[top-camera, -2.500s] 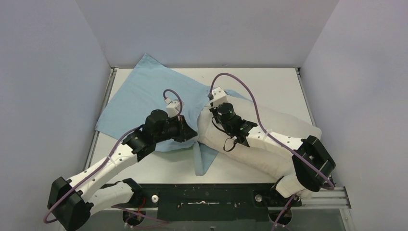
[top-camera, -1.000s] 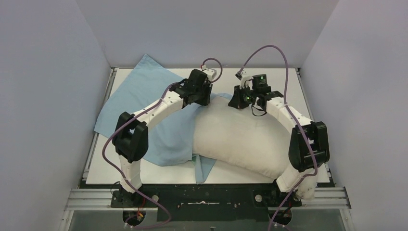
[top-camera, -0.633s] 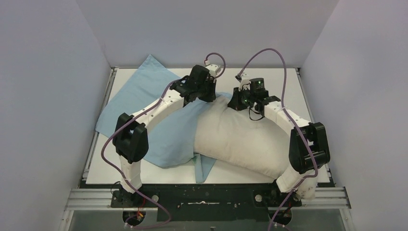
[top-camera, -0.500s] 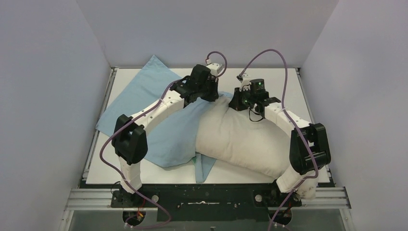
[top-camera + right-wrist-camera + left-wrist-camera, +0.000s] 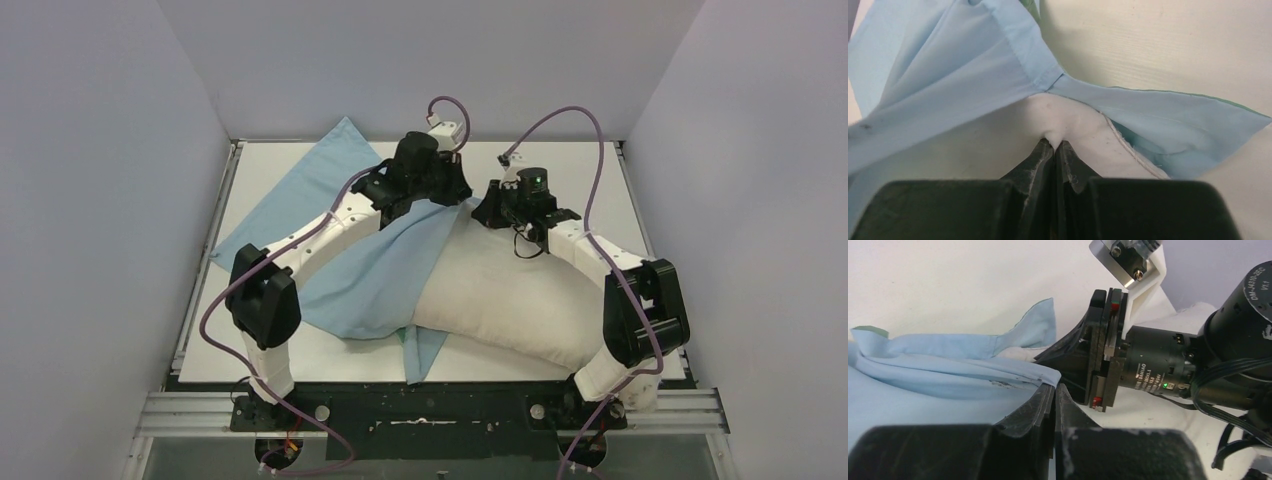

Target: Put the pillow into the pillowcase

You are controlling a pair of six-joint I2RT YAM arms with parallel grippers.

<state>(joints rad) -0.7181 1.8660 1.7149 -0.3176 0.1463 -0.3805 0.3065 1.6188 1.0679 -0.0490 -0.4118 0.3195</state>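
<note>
Top view: the pillow [image 5: 520, 290] lies across the table [image 5: 560, 170] from centre towards 4 o'clock. The pillowcase [image 5: 370, 270], light blue face up, spreads from the 11 o'clock corner to centre.

Against the frame one second back, the cloth's far corner has shifted towards 12 o'clock. Its edge now covers more of the pillow's 10 o'clock end.

The left gripper [image 5: 1054, 387] has travelled towards 3 o'clock, close beside the right wrist, jaws pinched together on the pillowcase's hem [image 5: 1018, 374].

The right gripper [image 5: 1054, 145] sits near 12 o'clock, hardly moved, jaws closed tight on a fold of the pillow's off-white fabric. Blue cloth lies open to either side of that fold.
</note>
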